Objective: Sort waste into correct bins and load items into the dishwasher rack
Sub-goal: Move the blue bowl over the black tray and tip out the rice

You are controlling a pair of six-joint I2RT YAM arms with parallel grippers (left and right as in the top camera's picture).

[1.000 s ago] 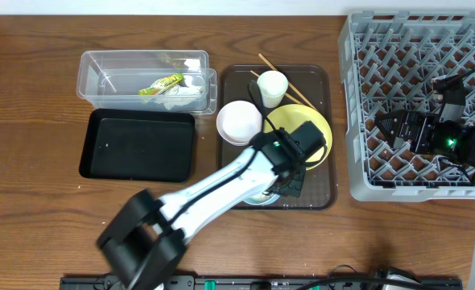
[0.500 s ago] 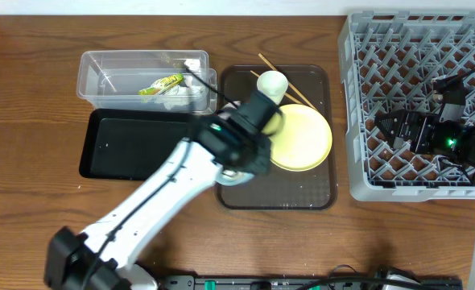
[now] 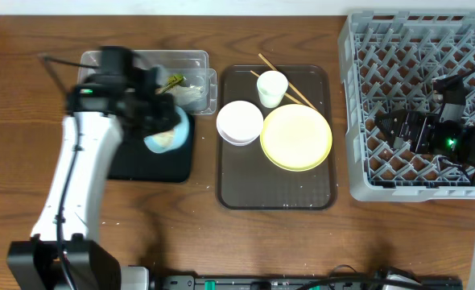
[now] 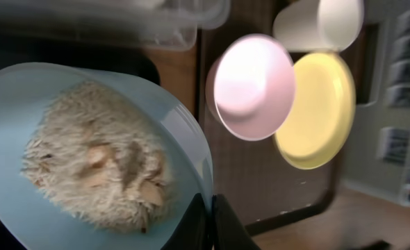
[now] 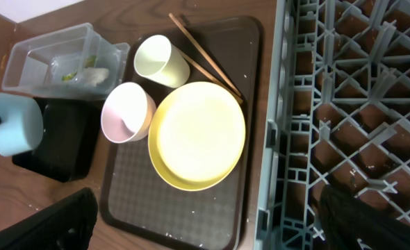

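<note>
My left gripper [image 4: 209, 212] is shut on the rim of the light blue bowl [image 4: 184, 139], which holds whitish food scraps [image 4: 97, 173]. Seen from overhead, that bowl [image 3: 167, 135] hangs tilted over the right part of the black tray [image 3: 145, 167], beside the clear tub [image 3: 141, 72] holding the wrapper [image 3: 171, 80] and white paper [image 3: 191, 95]. The white bowl [image 3: 239, 122], yellow plate [image 3: 296, 137], white cup [image 3: 272, 87] and chopsticks [image 3: 298, 95] lie on the brown serving tray [image 3: 278, 189]. My right gripper [image 5: 212, 229] stands open and empty above the grey rack [image 3: 366, 80].
The rack [image 5: 344, 104] fills the table's right side, its left wall close to the serving tray's right edge. Small white crumbs dot the serving tray. The left arm stretches from the table's front edge up across the black tray's left half.
The left arm swung left from the serving tray, carrying the light blue bowl across to above the black tray. The white bowl shows again. The right arm has not moved.
</note>
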